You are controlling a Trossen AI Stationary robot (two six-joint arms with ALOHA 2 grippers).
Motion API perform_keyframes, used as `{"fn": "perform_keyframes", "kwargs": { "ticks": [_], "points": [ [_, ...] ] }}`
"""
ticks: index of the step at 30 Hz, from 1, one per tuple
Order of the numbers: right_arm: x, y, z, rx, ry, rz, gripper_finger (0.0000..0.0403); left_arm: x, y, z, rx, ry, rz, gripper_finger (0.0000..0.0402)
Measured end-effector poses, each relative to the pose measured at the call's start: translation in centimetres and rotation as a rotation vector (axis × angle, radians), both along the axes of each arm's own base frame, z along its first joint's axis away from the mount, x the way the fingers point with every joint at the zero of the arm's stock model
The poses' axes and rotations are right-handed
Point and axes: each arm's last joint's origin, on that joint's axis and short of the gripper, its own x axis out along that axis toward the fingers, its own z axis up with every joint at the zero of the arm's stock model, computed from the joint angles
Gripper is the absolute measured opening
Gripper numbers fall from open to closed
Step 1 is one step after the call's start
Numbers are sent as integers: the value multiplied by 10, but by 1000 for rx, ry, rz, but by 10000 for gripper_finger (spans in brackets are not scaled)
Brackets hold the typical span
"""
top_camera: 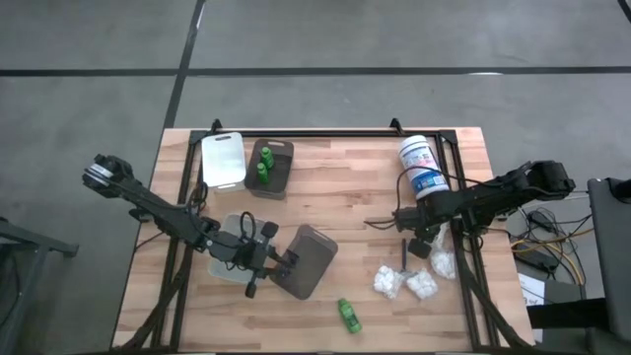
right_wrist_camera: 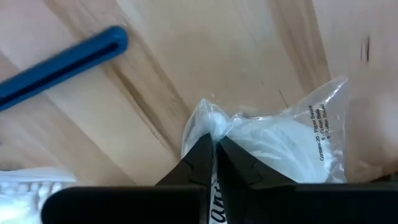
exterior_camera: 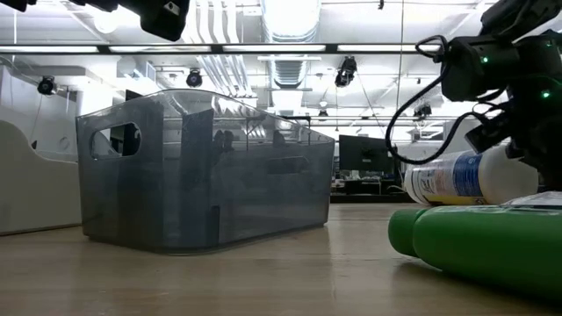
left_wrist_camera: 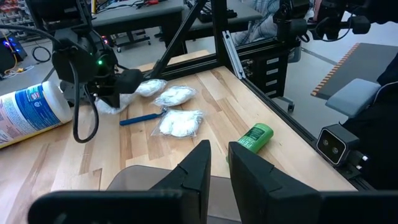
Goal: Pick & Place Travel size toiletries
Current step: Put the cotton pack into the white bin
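Observation:
My right gripper [right_wrist_camera: 213, 144] is shut on a small clear packet of white cotton [right_wrist_camera: 273, 146] near the table's right edge [top_camera: 420, 250]. Two more white packets [top_camera: 386, 281] [top_camera: 422, 286] and a blue stick [top_camera: 404, 256] lie beside it. Another packet [top_camera: 444, 262] lies under the right arm. One green bottle [top_camera: 348, 316] lies on its side near the near edge. My left gripper [left_wrist_camera: 217, 163] hovers over the grey tray [top_camera: 308, 258] with its fingers a narrow gap apart, holding nothing. Two green bottles [top_camera: 263, 166] stand in the brown tray [top_camera: 279, 170]. My right gripper pinches the packet between its two fingers at a gathered bit of the plastic edge [right_wrist_camera: 210, 124]. The fingers come from above, pointing down. The rest of the bag spreads out below the fingertips; whether it is lifted off the wood I cannot tell.
A large white tub with a blue label [top_camera: 422, 168] lies on its side behind the right gripper. A white tray [top_camera: 224, 160] sits beside the brown one at the far left. The table's black frame [top_camera: 463, 177] runs along the right edge. Bare wood shows in the middle [top_camera: 345, 197].

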Motion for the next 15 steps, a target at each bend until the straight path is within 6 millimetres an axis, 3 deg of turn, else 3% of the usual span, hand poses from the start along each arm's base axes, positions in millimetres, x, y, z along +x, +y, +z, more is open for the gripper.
{"fn": "perform_keyframes", "kwargs": {
  "ticks": [15],
  "points": [
    [21,2,21,7,-118,79,10,0,0,-1,1,2,1,62]
  ]
}}
